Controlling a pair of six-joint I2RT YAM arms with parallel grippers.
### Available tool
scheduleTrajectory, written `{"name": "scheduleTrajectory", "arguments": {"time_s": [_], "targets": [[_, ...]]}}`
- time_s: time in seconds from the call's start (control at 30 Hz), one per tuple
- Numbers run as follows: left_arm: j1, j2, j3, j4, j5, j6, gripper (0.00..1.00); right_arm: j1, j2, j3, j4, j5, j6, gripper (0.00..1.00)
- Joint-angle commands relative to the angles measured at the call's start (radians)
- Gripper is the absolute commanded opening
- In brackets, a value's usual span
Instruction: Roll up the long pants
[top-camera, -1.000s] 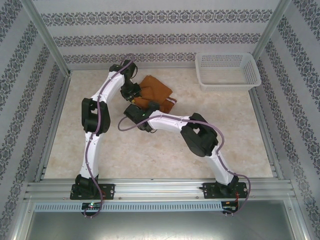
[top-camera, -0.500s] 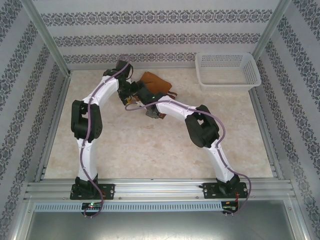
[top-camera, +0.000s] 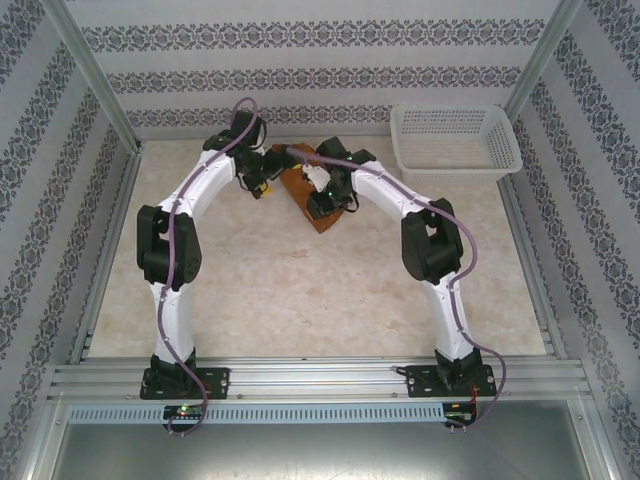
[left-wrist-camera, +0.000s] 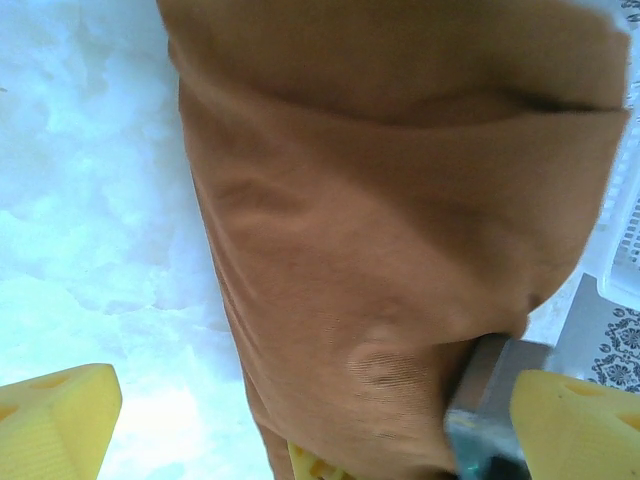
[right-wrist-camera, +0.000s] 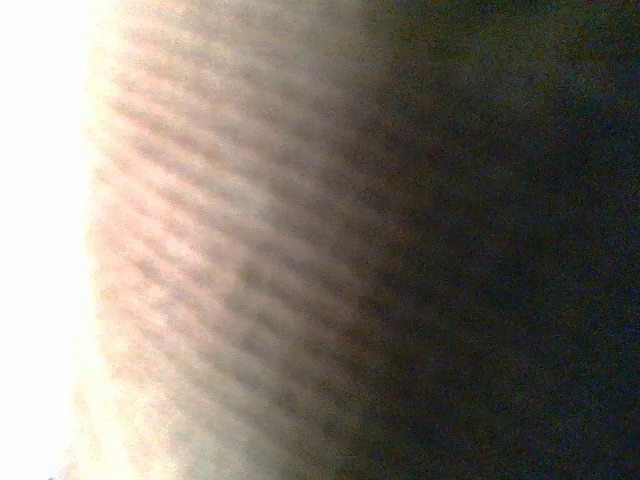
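Left of the basket (top-camera: 456, 166), pants (top-camera: 298, 186) lie bunched on the table (top-camera: 300, 290). Left gripper (top-camera: 262, 187): fingers (left-wrist-camera: 55, 420) wide apart, cloth between them, nothing clamped. Right gripper (top-camera: 325, 202) sits on the bundle, its camera against cloth; cannot tell how far open.

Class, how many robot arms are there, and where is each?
2. The left arm is bolted at the near-left edge, the right arm at the near-right; both reach to the long pants near the far wall.

The pale marbled table (top-camera: 300, 300) carries the bunched long pants (top-camera: 298, 188) at its far middle. A white lattice basket (top-camera: 455, 168) sits in the far right corner.
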Motion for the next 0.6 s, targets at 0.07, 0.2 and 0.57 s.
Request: {"name": "scheduleTrajectory", "arguments": {"time_s": [0.07,0.2,0.57], "targets": [[-0.057,0.045,0.019,0.078,0.012,-0.013,1.0,-0.037,0.053,0.06,-0.085,-0.403,0.097,0.0],[-0.092,0.103,0.063,0.113,0.011,-0.004,1.0,-0.04,0.083,0.061,-0.116,-0.463,0.089,0.0],[-0.141,0.265,0.08,0.15,-0.007,0.006,1.0,-0.054,0.057,-0.042,-0.11,-0.477,0.069,0.0]]}}
